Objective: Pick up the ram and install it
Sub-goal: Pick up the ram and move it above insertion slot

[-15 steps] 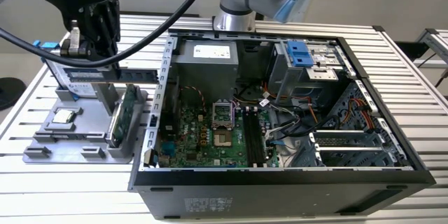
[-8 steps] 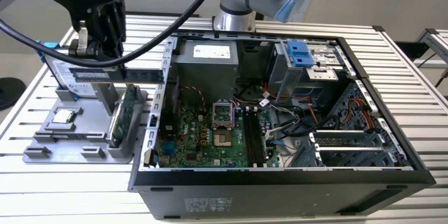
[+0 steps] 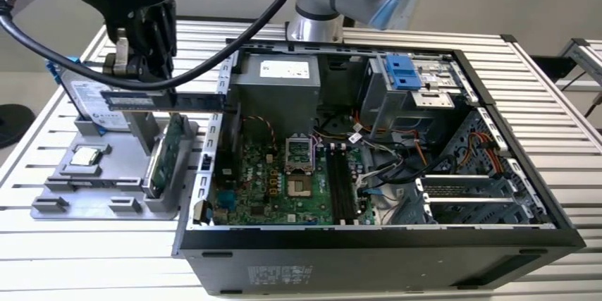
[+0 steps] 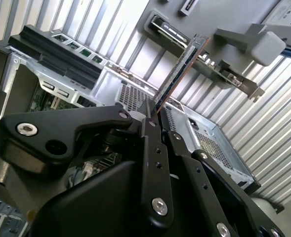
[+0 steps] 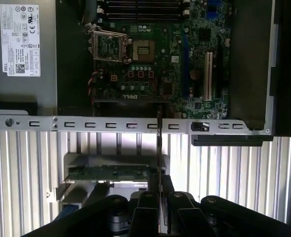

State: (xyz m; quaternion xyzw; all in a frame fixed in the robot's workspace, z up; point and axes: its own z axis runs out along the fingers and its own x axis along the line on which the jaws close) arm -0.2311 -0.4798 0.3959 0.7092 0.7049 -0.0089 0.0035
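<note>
My gripper (image 3: 141,82) hangs over the grey fixture (image 3: 56,195) at the exterior view's left, shut on the ram (image 3: 174,101). The ram is a long, thin dark stick held level in the air, and one end reaches toward the open computer case's side wall (image 3: 222,89). In both wrist views the ram (image 5: 158,143) (image 4: 177,74) shows edge-on, sticking out from between the black fingers (image 5: 147,200) (image 4: 152,148). The motherboard (image 3: 273,181) lies inside the case. Its long black memory slots (image 3: 340,188) (image 5: 140,6) sit beside the processor socket (image 3: 297,151).
A green expansion card (image 3: 169,153) (image 5: 110,173) stands upright in the fixture, right under the ram. Behind it lies a silver hard drive with blue rails (image 3: 89,96), and a processor chip (image 3: 87,156) sits at the fixture's front. Cables (image 3: 395,153) and drive bays (image 3: 414,79) crowd the case's other half.
</note>
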